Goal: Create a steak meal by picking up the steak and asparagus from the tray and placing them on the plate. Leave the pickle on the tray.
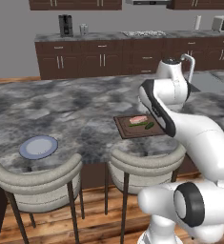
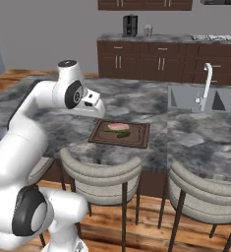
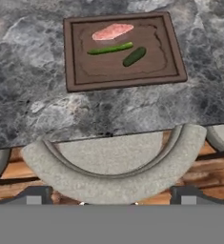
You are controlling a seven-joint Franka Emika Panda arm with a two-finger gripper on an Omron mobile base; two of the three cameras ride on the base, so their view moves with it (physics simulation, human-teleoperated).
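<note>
Stool back [image 3: 113,164] sits directly below the jaws; their opening cannot be told. Ahead lies the tray [image 3: 75,71] with steak [image 3: 112,32], asparagus [image 3: 110,48] and pickle [image 3: 134,56] bunched together: you risk grabbing the pickle alongside. Plate [image 1: 38,147] lies well apart

In the left base view the white arm [image 1: 156,107] covers the tray's [image 1: 127,131] right edge, just beside the pickle [image 1: 149,126]. The tool's fingertips [image 3: 35,196] barely rise at the hand view's bottom, so the jaws' gap cannot be judged. Nearer than the tray, the stool [image 3: 116,167] shows below the desk's [image 3: 32,95] front edge, and two more stools are cut by that picture's sides.
</note>
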